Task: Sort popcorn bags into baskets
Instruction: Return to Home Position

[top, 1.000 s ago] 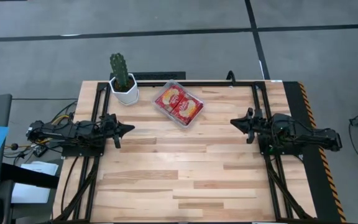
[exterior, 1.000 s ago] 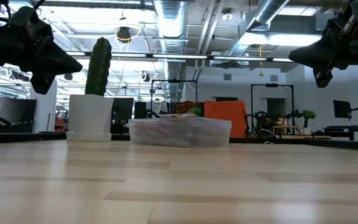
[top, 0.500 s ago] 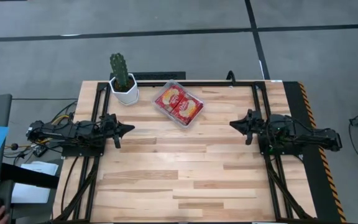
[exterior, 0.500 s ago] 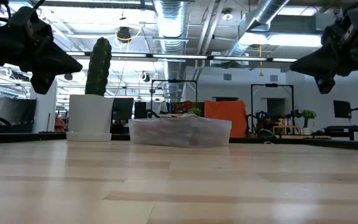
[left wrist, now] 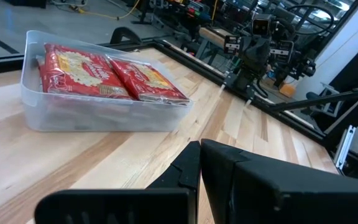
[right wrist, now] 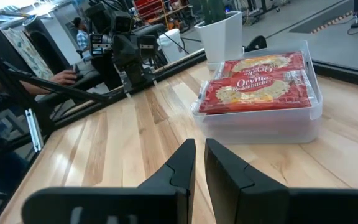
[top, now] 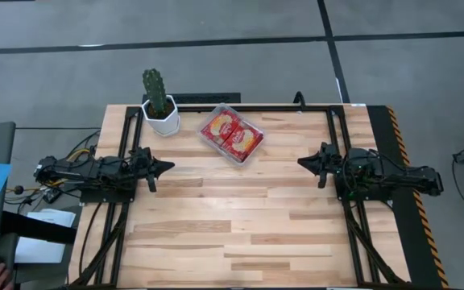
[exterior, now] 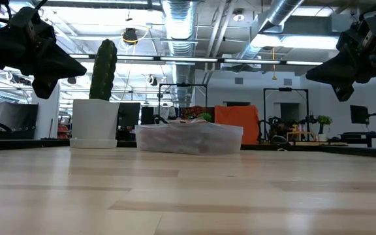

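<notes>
Popcorn bags (top: 231, 134) fill tray (left wrist: 104, 117), apart from left hand (top: 166, 167), right hand (top: 302, 160).

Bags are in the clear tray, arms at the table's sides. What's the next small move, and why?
Probably park both arms: the popcorn bags lie inside the clear tray, none shows outside it, and the left tool and right tool are shut, apart from it.

clear tray (exterior: 189, 139) beside cactus pot (exterior: 94, 123); left gripper (exterior: 80, 67), right gripper (exterior: 311, 74) raised above table.

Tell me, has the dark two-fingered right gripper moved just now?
Yes, slightly: the right gripper dipped from level with the white ceiling beam to just below it.
</notes>
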